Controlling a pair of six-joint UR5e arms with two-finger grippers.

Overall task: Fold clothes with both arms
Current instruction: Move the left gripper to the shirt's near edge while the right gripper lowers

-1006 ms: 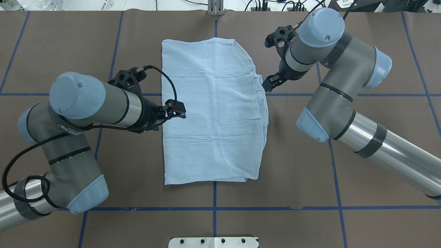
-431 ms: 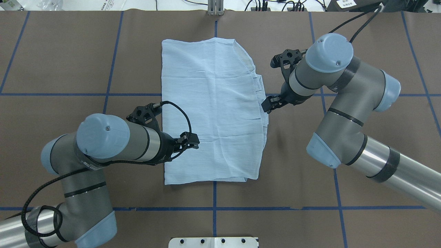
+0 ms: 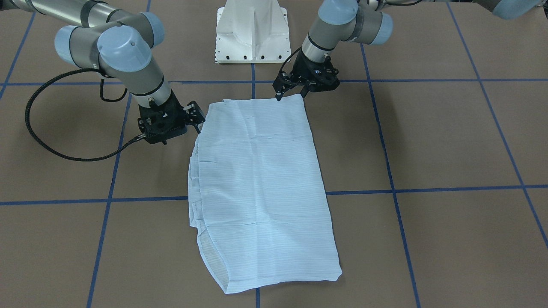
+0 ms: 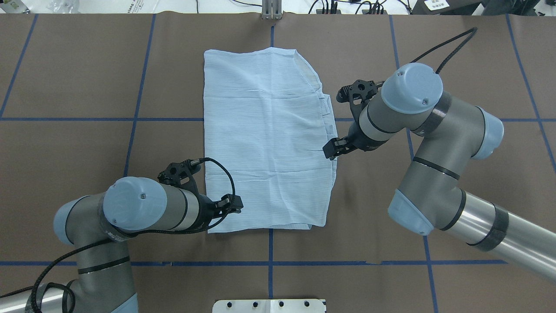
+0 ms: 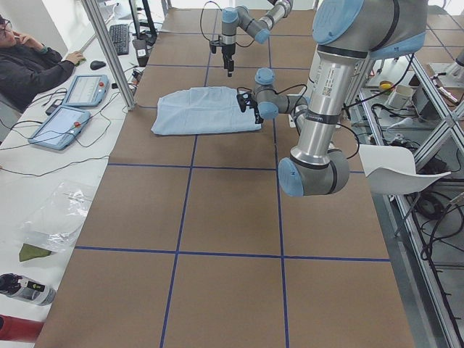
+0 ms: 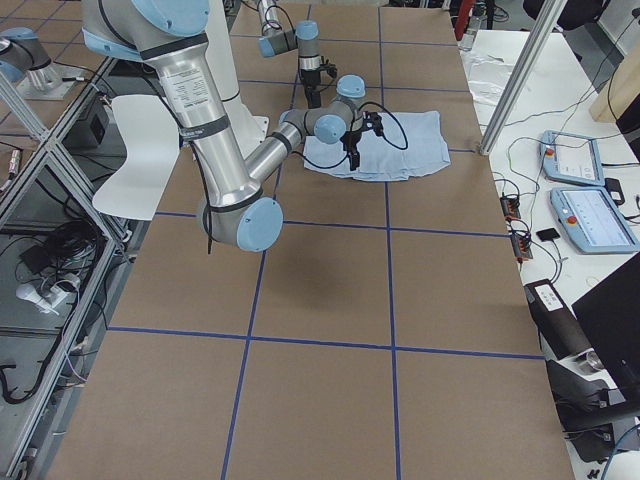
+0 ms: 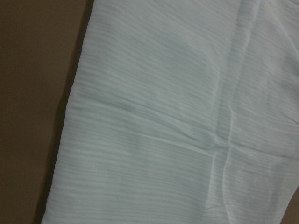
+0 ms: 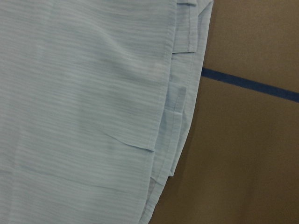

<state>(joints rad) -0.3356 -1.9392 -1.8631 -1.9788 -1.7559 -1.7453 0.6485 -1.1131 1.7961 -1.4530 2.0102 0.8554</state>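
Left pincer (image 3: pixel 291 95) is hanging right over the shirt's (image 4: pixel 265 139) corner nearest the robot, fingers spread apart and nothing between them. From where I'm standing I can't tell if the tips actually touch the cloth or sit just above it.

Right pincer (image 3: pixel 198 116) is at the opposite long edge, a bit further out from the robot, parked right beside the layered side. It looks parted too, with no fabric pinched in it.

The shirt itself is folded down into a long, neat-ish rectangle, lying flat in the middle of the brown worktop (image 4: pixel 87 78), straddling the centre blue tape line (image 4: pixel 270 245) straight out from the white pedestal (image 3: pixel 252 30). It's thin, pale blue stuff with fine stripes and a crinkly look. The top face is plain fabric with a few shallow creases (image 7: pixel 154 121) running across it. Along the side by the right pincer the folded layers don't line up, so there's a little staircase of stacked hems (image 8: pixel 180 107) poking out. At the far corner on that same side a curved edge (image 4: pixel 310 74) shows, with a slightly see-through layer under it. The other long edge is one clean, straight fold.
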